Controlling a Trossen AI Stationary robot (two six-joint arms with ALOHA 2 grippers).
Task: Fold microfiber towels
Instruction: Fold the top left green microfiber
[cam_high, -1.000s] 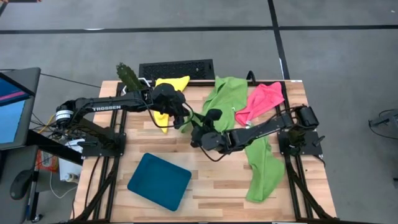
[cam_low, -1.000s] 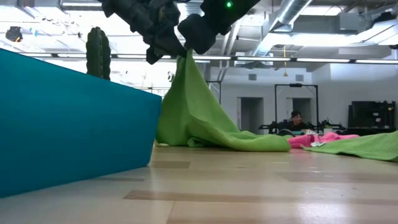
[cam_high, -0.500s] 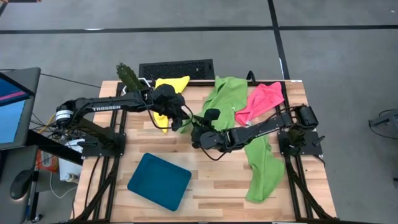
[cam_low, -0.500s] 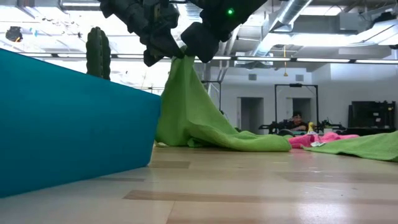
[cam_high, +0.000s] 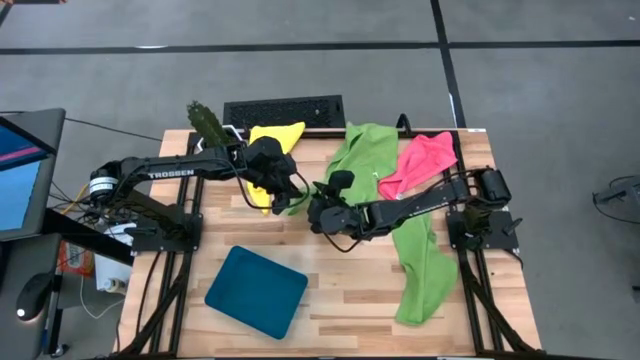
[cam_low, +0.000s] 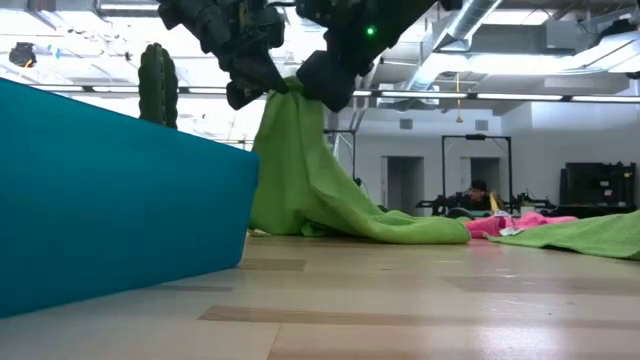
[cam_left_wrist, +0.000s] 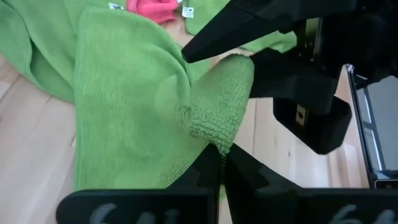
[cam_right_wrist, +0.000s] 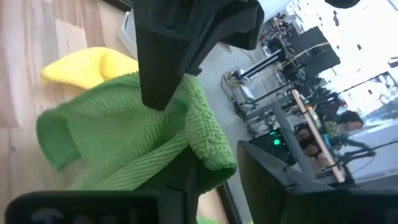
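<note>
A lime green microfiber towel (cam_high: 366, 150) rises from the table to a peak (cam_low: 290, 110) between my two grippers; its far part lies on the wood. My left gripper (cam_high: 291, 194) is shut on that raised part. My right gripper (cam_high: 313, 208) faces it from the right, open, with its fingers on either side of the towel's thick rolled edge (cam_right_wrist: 208, 146). A yellow towel (cam_high: 272, 140) lies at the far side, a pink towel (cam_high: 422, 160) at the far right, and a second green towel (cam_high: 422, 268) along the right side. My left gripper pinches the green towel's fluffy edge (cam_left_wrist: 217, 138) between its two fingertips, coming from the table's left and slanting down. The cloth hangs from the pinch in slack folds, with its lower part on the table. My right gripper has one finger (cam_right_wrist: 186, 171) against the towel's rolled edge. The other finger (cam_right_wrist: 264, 174) stands apart from the cloth.
A dark teal tray (cam_high: 257, 291) lies at the near left and fills the left of the low view. A black keyboard (cam_high: 285, 110) and a small cactus (cam_high: 207, 122) sit at the far edge. Bare wood shows in the near middle.
My right gripper has dipped slightly. The peak has widened and bunched between the two grippers. The towel's lower part has stayed on the table.
</note>
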